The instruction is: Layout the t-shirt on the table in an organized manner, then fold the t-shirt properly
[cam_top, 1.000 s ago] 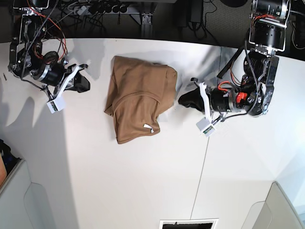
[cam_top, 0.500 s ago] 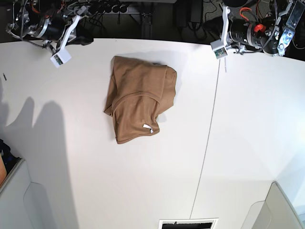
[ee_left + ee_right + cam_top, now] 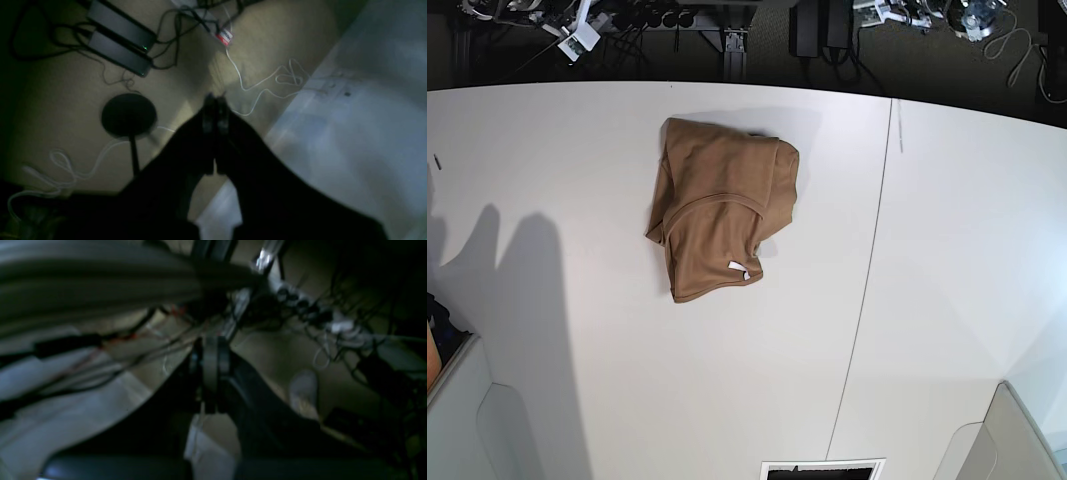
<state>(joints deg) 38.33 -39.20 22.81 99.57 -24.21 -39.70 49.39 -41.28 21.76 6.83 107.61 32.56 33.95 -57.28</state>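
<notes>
One tan-brown cotton t-shirt (image 3: 720, 218) lying crumpled and partly doubled over near the middle of the wide matte white table (image 3: 947, 300), small white label (image 3: 738, 267) showing at its near edge, left of the thin dark seam (image 3: 864, 290). Well apart from it, both pulled back beyond the far edge: left gripper (image 3: 215, 100) pressed together on nothing above cabled floor, right gripper (image 3: 210, 343) likewise closed and empty.

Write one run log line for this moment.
t-shirt: crumpled, on table | left hand: shut, empty | right hand: shut, empty
</notes>
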